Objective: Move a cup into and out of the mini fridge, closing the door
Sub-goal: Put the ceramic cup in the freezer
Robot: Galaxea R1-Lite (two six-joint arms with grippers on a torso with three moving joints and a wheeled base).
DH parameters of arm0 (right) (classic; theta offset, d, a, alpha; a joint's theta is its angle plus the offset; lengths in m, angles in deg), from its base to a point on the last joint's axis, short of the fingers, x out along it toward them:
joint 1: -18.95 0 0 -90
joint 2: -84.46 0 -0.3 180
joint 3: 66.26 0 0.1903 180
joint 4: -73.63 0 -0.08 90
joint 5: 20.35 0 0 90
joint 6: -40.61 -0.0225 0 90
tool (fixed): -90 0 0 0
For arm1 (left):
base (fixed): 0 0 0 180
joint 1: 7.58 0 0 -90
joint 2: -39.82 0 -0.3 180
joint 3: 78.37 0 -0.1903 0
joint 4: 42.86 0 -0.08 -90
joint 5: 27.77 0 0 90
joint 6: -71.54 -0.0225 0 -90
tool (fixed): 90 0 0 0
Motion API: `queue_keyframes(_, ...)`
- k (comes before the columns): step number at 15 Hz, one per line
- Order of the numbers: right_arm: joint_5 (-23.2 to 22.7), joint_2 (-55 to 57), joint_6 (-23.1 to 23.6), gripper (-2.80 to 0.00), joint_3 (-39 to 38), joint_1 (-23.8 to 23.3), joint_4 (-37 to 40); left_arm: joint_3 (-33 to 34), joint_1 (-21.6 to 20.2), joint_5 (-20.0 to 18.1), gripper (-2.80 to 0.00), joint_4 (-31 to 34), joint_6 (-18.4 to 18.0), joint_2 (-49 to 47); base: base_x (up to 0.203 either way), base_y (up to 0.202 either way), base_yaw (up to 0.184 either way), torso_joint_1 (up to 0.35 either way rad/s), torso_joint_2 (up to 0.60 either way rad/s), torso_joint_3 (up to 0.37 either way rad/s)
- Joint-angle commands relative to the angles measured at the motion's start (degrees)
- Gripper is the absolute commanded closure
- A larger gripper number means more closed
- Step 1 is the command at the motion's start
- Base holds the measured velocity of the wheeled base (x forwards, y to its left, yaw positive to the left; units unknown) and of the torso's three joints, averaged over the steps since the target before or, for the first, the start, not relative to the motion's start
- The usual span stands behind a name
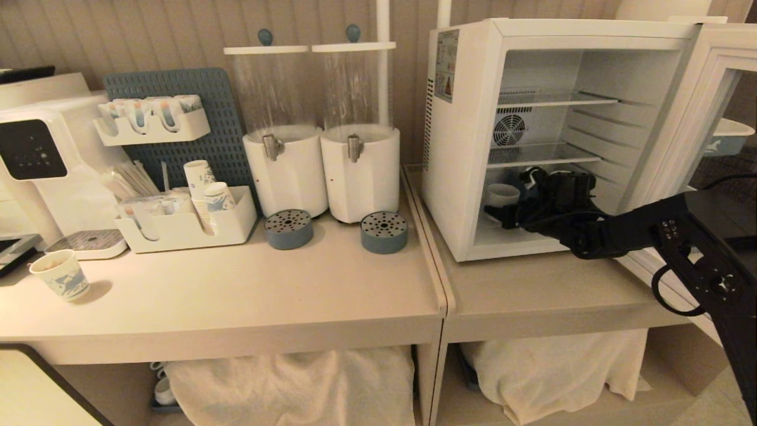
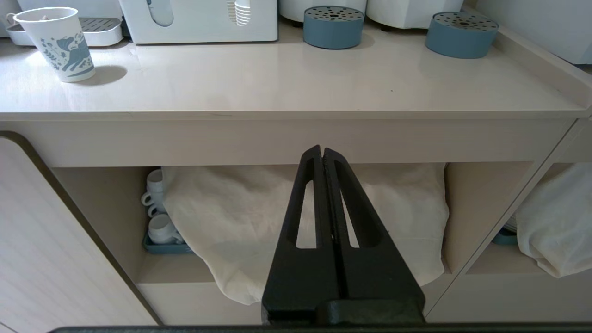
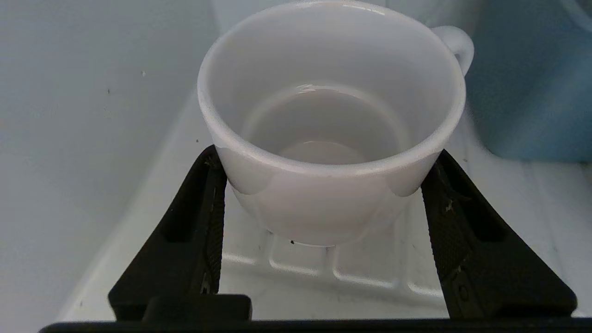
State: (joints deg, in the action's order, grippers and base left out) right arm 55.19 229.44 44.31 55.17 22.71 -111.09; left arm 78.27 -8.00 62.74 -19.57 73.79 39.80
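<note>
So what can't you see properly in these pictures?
- Head view: part of the cup in the mini fridge is hidden behind the right gripper.
- Right wrist view: the cup's handle is partly behind its rim; whether the fingers truly press it is unclear.
- Head view: the door is cut off by the picture's edge.
- Left wrist view: cloth covers the lower shelf's contents behind the left gripper.

Two clear drink dispensers (image 1: pixel 319 130) stand on white bases at the back of the beige counter (image 1: pixel 236 296), each with a blue-grey drip tray (image 1: pixel 288 228) in front. A blue-printed paper cup (image 1: pixel 60 274) stands near the counter's left edge, beside a white water machine (image 1: pixel 35 154). White cloth (image 1: pixel 295 387) fills the shelf below.
</note>
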Motion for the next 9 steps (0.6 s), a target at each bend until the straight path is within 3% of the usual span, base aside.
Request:
queue_keyframes(1,-0.1,2.3,0.0,0.00,2.7,0.5,1.9,0.0,0.0,0.0,0.00,0.0,0.0,-0.1,0.000,0.000,0.000,0.000,0.00,0.000)
queue_keyframes(4,3.8,3.4,0.2,0.00,6.7,1.1,6.5,0.0,0.0,0.1,0.00,0.0,0.0,-0.1,0.000,0.000,0.000,0.000,0.00,0.000)
queue_keyframes(9,4.9,4.5,2.4,0.00,7.9,1.4,8.3,0.0,0.0,0.0,0.00,0.0,0.0,-0.1,0.000,0.000,0.000,0.000,0.00,0.000)
